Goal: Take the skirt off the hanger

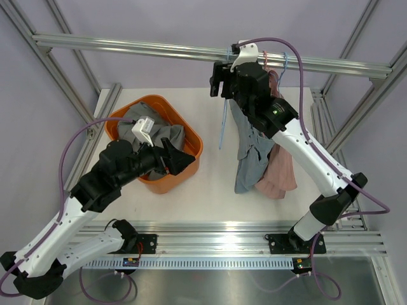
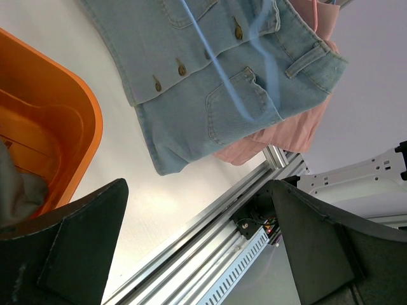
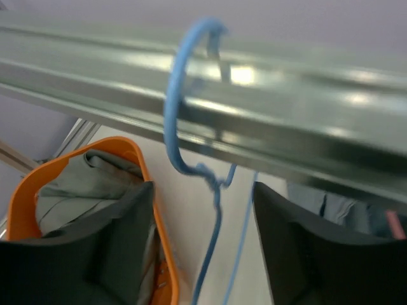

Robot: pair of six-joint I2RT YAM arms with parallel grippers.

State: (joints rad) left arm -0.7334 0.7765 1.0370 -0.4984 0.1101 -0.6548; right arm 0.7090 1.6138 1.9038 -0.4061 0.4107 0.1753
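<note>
With the right gripper [image 3: 202, 190] released, jaws apart before the blue hanger [image 3: 170, 121] on the rail [image 3: 286, 108] at upper centre, and the left gripper [image 2: 197, 187] spread wide over the orange bin [image 1: 121, 114], the denim skirt [image 2: 172, 121] (hanging right of centre) probably wants a waistband grip and a gentle downward pull.

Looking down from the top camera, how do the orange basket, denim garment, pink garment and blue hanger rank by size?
1. orange basket
2. denim garment and pink garment: look alike, partly hidden by the right arm, unranked
3. blue hanger, thin wire
</note>
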